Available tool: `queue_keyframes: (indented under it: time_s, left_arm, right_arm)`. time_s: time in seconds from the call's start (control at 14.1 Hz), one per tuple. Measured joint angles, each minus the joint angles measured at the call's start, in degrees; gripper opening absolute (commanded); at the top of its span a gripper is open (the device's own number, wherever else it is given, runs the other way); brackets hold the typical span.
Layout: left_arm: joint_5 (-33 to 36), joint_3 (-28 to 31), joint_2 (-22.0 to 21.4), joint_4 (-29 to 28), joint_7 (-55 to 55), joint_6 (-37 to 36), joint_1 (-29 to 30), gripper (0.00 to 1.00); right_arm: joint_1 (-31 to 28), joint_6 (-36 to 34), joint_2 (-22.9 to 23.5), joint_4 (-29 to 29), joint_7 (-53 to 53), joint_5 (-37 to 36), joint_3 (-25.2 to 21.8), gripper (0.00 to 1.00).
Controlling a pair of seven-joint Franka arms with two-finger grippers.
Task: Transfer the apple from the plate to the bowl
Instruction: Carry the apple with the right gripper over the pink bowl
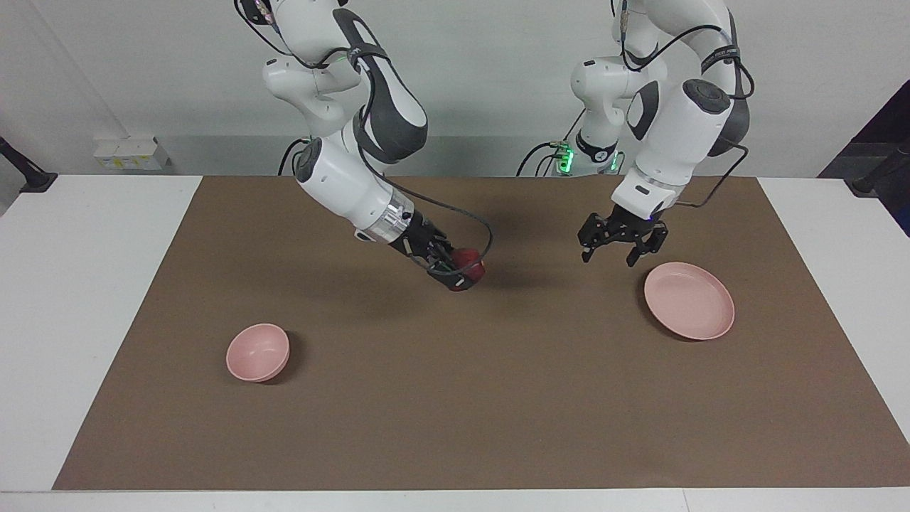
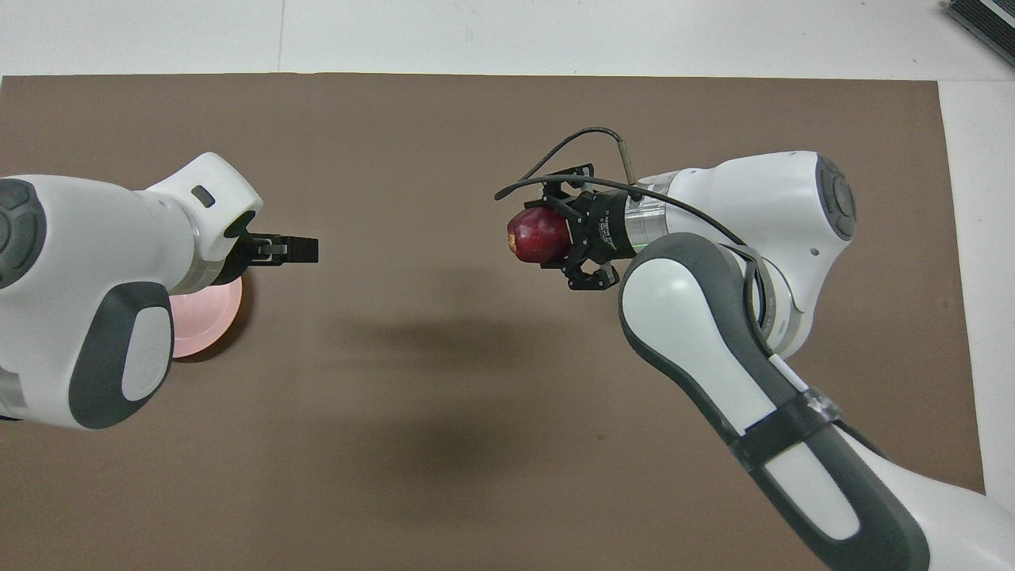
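Note:
The dark-red apple [image 1: 470,269] is in my right gripper [image 1: 463,276], which is shut on it and holds it in the air over the middle of the brown mat. It also shows in the overhead view, apple [image 2: 538,235] in the right gripper [image 2: 533,238]. My left gripper [image 1: 608,259] is open and empty, raised over the mat just beside the plate's rim. The pale-pink plate [image 1: 689,300] lies empty toward the left arm's end; in the overhead view the plate [image 2: 212,317] is half hidden by the left arm. The small pink bowl [image 1: 257,352] stands empty toward the right arm's end; the right arm hides it from overhead.
A brown mat [image 1: 455,412] covers most of the white table [image 1: 85,299]. A black cable [image 2: 555,151] loops off the right wrist beside the apple.

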Motion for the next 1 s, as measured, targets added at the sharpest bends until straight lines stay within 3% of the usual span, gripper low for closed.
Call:
queue_keyframes:
  time_s: [0.28,0.71,1.0]
  left_arm:
    - [1.1,0.1,-0.1,4.9,3.4,-6.4,1.7,1.00]
    - [1.1,0.9,-0.2,16.6,10.5,-20.4,5.4,1.00]
    - [1.1,10.4,-0.4,23.6,14.5,-30.5,0.3,1.00]
  right_arm:
    - [-3.5,-2.8,0.0,0.5,-8.8,-10.0,-0.1,0.00]
    - [-11.8,-7.0,0.0,0.6,-27.5,-22.0,-0.2,0.00]
    - [-18.8,-6.1,0.1,0.3,-42.6,-27.2,-0.3,0.00]
